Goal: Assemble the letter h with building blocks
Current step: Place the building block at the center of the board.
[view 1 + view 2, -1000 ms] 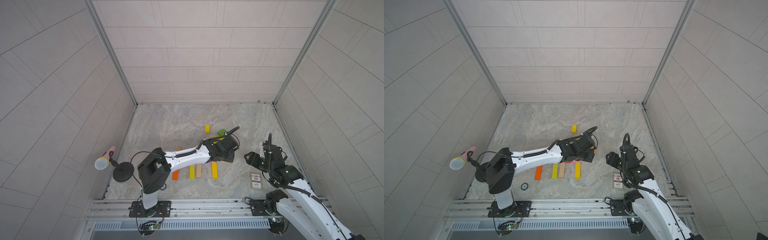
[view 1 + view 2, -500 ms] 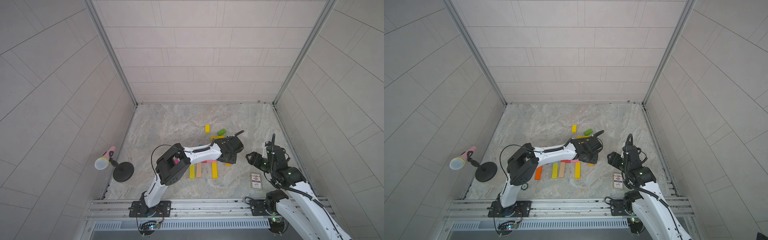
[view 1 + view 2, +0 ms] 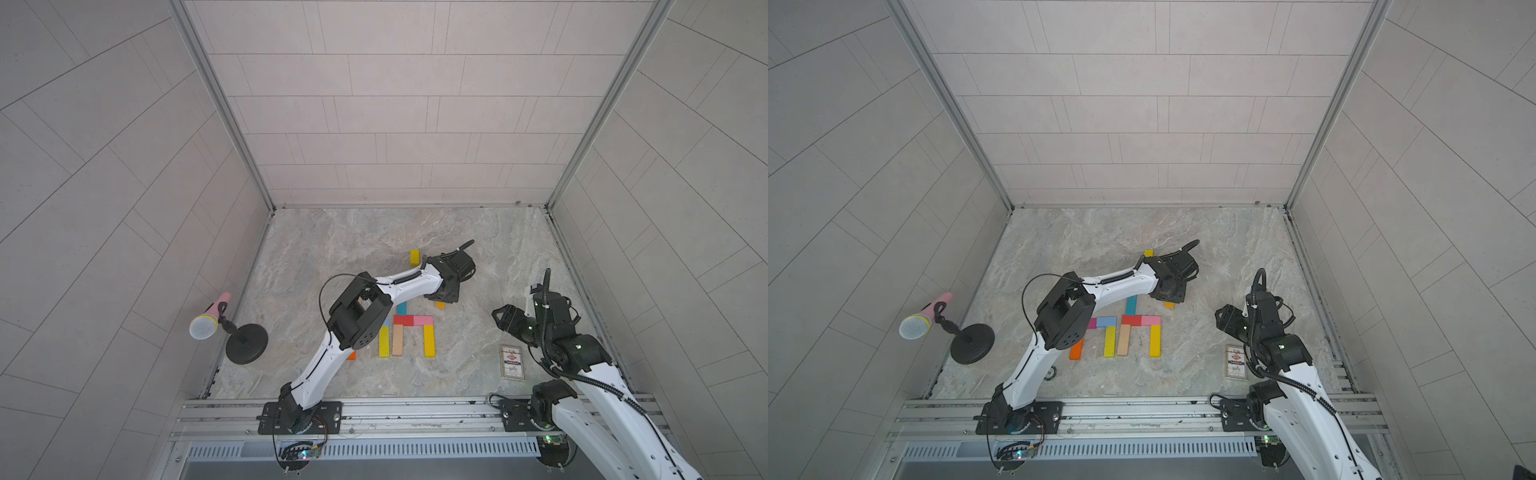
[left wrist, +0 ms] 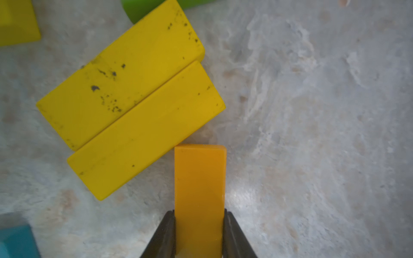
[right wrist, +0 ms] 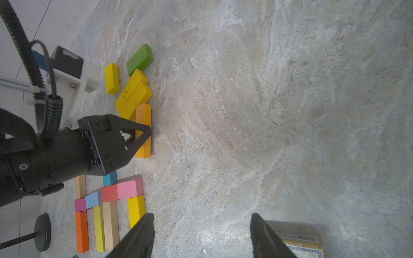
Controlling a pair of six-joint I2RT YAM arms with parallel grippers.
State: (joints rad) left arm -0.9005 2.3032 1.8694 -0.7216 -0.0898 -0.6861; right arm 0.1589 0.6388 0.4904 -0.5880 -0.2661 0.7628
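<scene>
My left claw (image 4: pixel 199 211) gripped the orange block (image 4: pixel 199 178) at lower centre of the wrist view, just beside a yellow block (image 4: pixel 145 131) that any sideways drag could knock askew; my right claw (image 5: pixel 202 215) stood open and empty.

White arm links (image 3: pixel 405 284), black joints (image 3: pixel 359 320) – corrugated black cable (image 5: pixel 53 116), screws on mounts – dark tapered fingers (image 5: pixel 138 239)

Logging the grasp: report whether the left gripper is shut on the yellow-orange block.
Shut on it: the left gripper has both fingers flat against the long sides of the yellow-orange block, no gap.
</scene>
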